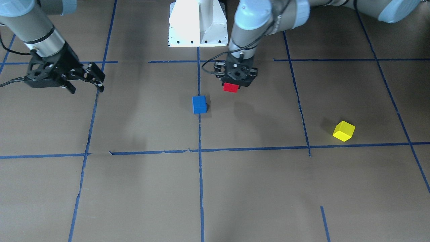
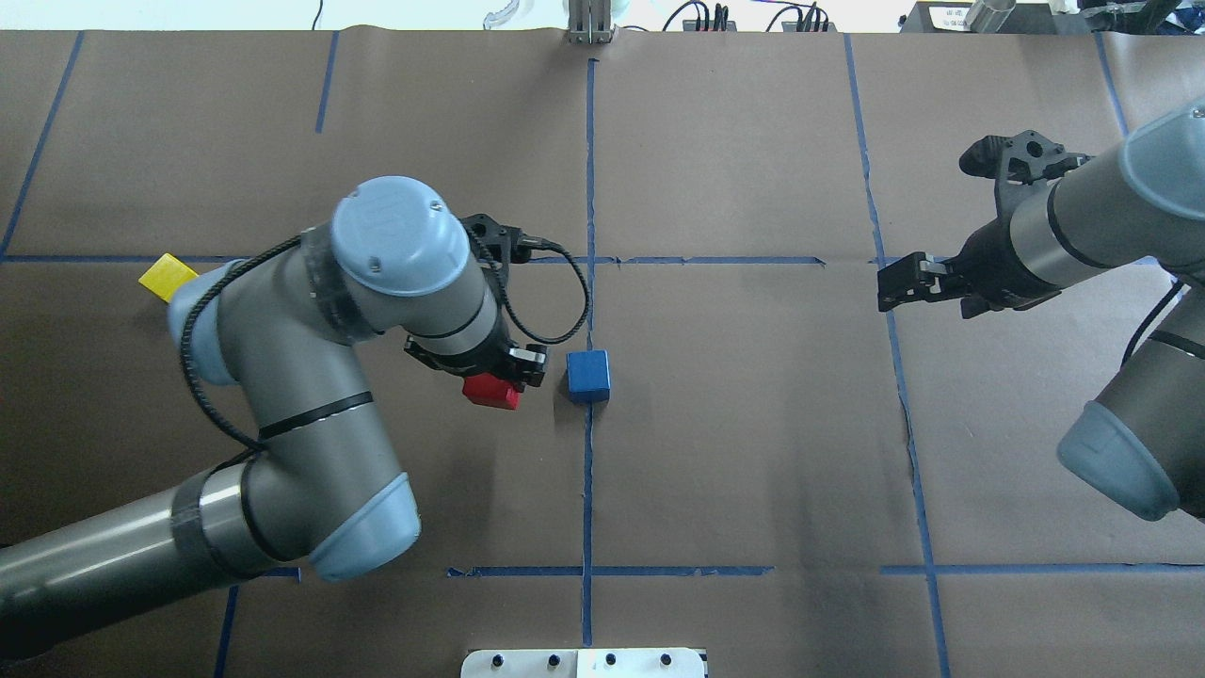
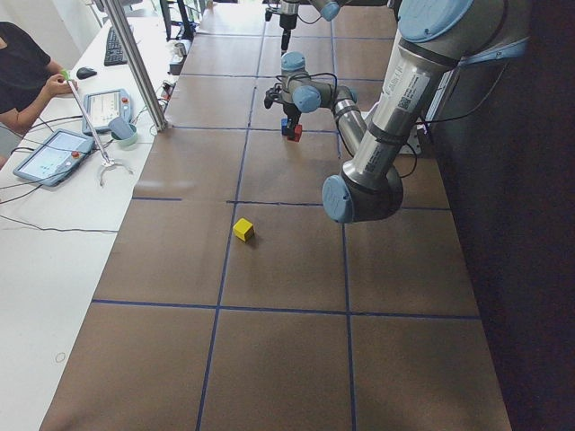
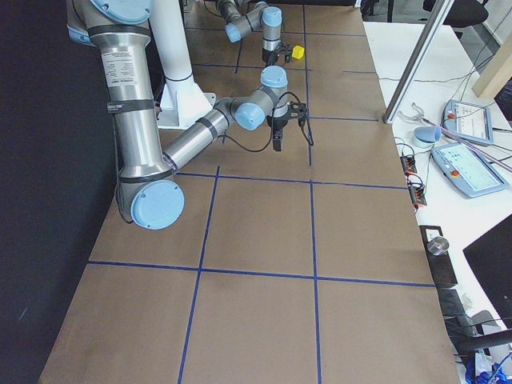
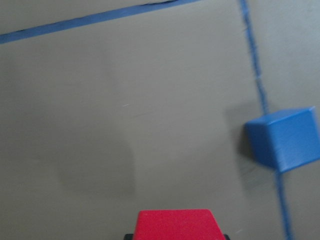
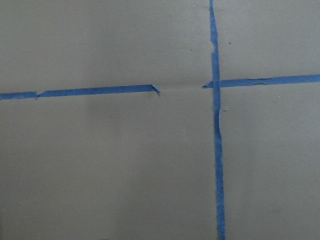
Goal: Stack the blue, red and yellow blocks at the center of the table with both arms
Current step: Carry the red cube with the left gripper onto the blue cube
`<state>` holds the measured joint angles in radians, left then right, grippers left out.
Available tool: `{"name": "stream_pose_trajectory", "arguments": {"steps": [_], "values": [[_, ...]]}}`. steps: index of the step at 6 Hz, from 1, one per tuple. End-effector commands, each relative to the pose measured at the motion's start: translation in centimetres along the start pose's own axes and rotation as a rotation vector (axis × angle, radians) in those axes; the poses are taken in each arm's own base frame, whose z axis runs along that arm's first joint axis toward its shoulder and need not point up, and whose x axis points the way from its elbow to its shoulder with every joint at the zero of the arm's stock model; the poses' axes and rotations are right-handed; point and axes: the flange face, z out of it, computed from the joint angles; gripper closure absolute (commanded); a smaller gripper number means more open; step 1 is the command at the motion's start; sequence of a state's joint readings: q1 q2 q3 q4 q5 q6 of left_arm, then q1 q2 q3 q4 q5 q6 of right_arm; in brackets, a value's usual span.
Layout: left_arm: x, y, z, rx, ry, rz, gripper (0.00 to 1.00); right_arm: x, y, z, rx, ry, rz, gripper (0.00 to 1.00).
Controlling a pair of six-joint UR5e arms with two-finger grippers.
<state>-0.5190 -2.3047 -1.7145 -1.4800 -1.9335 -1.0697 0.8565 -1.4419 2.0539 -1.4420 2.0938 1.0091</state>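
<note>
Matt brown paper table [image 1: 141, 188], blue tape lines [image 1: 201, 188], glossy blocks.

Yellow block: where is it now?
In the front-facing view the yellow block lies alone at the right, the robot's left side, far from the blue block on the centre line.

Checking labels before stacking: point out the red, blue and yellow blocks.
red block [image 1: 230, 87], front-facing view, its camera-facing side.
blue block [image 2: 588, 374], overhead view, its top face.
yellow block [image 1: 344, 130], front-facing view, middle of its visible faces.
</note>
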Motion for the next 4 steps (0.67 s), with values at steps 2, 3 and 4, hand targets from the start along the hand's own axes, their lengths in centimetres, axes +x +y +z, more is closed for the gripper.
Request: {"name": "stream_pose_trajectory", "arguments": {"steps": [2, 3, 4], "values": [[6.1, -1.0, 2.1, -0.007, -0.032, -0.112, 0.94, 1.5, 0.1, 0.1, -0.009, 0.014, -0.011, 0.00], [7.0, -1.6, 2.5, -0.009, -0.035, -0.114, 0.92, 1.5, 0.1, 0.1, -0.009, 0.014, -0.011, 0.00], [7.2, -2.0, 2.6, 0.016, -0.031, -0.112, 0.92, 1.5, 0.2, 0.1, -0.010, 0.015, -0.010, 0.00]]}}
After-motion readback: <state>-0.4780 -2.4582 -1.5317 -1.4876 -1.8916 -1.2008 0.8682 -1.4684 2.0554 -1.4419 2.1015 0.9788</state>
